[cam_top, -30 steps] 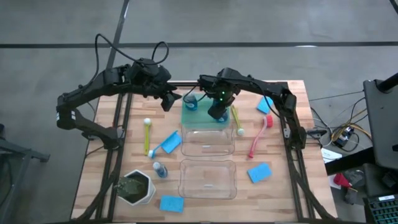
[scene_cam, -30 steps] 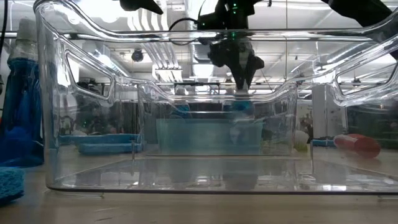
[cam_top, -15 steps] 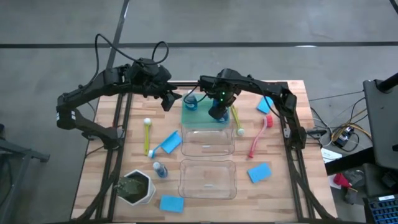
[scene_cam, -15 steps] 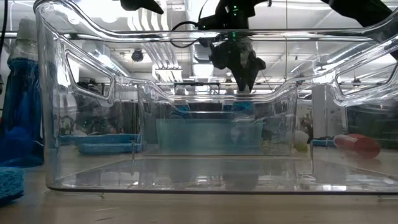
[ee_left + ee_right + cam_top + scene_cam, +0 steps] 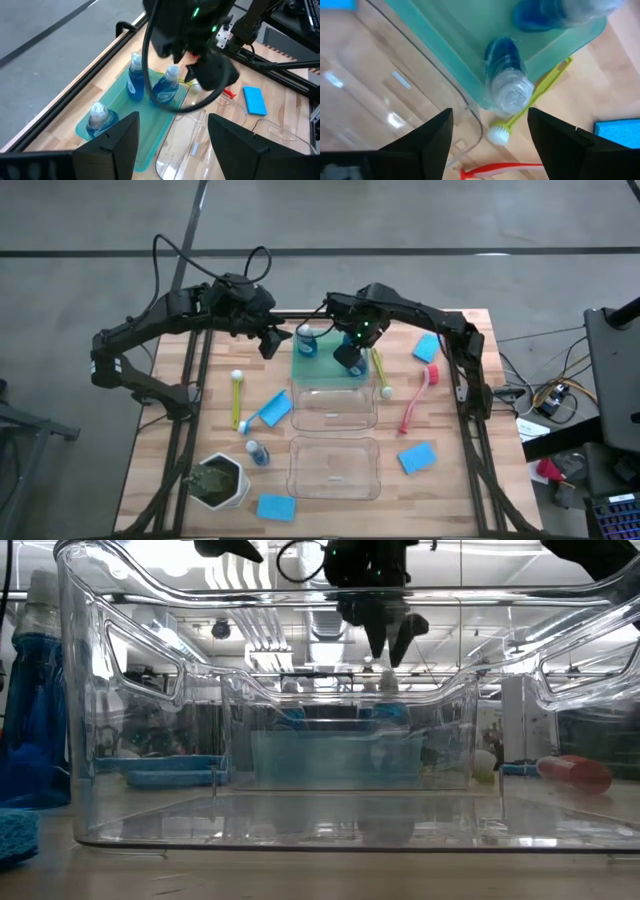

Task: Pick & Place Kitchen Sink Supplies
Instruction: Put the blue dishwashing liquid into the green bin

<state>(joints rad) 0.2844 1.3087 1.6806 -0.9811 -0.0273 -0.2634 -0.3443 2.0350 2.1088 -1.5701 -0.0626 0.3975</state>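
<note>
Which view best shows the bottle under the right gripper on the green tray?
Right wrist view: the bottle stands upright on the green tray, directly below the open right gripper. The left wrist view shows its side. The high view hides it under the arm; the low view blurs it.

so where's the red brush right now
In the high view the red brush lies on the table's right side, between the clear bins and a blue sponge.

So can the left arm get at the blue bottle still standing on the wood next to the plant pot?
Probably yes. The bottle stands upright on bare wood on the left arm's side, apart from the pot and the clear bin. The left gripper, open, waits near the green tray, with the blue brush on the table between it and the bottle.
</note>
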